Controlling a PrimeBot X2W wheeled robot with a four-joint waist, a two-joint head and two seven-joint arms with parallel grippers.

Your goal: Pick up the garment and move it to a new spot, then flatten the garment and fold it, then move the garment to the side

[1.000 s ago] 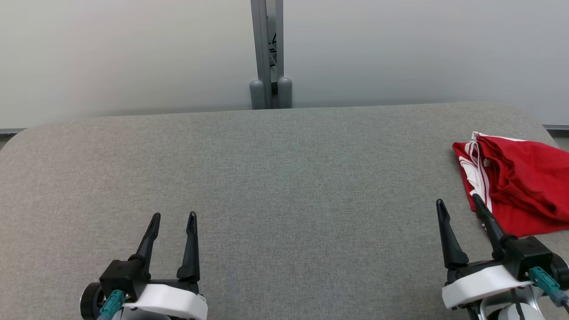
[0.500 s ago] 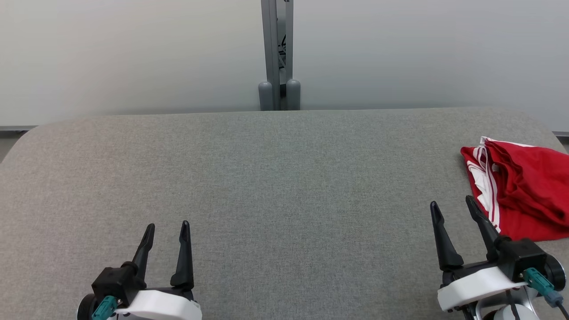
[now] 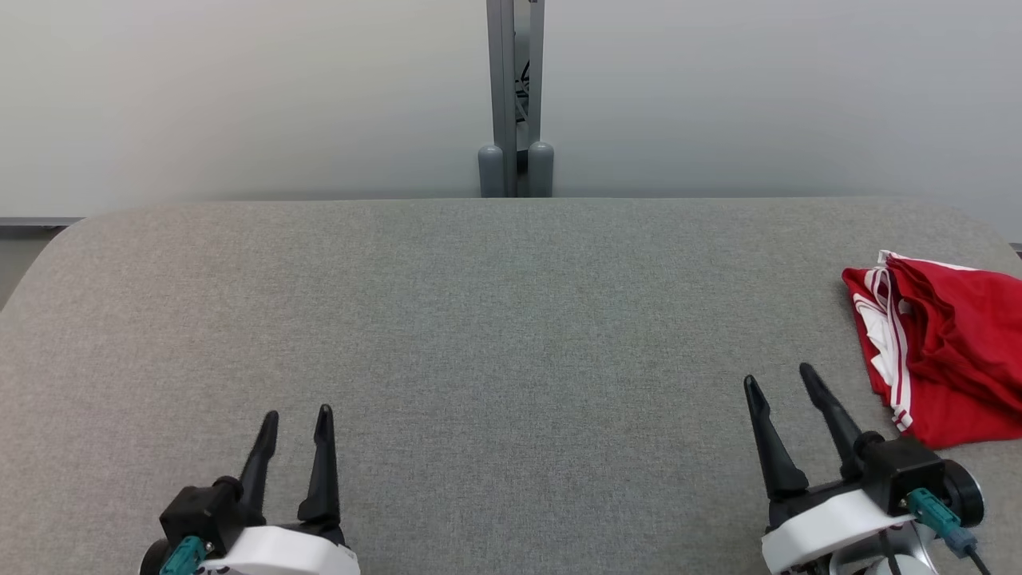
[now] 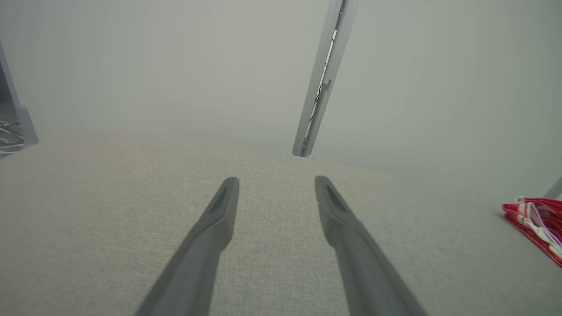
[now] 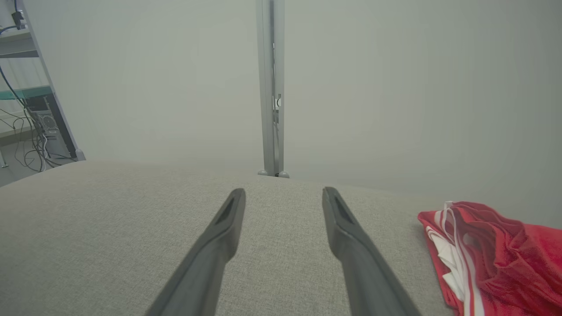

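Right pincer [image 3: 778, 375], spread, now clear of the garment [image 3: 950, 343] just right of it; left pincer [image 3: 297, 412] spread too.

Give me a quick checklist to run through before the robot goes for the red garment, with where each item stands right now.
1. Left gripper open and empty: ok.
2. Right gripper open and empty: ok.
3. Red garment lying on the table, at its right side: ok.
4. Right gripper near the garment, not touching it: ok.
5. Garment flat: not ok, it is bunched.
6. Garment's full outline: cannot tell, the head view's right edge cuts it.
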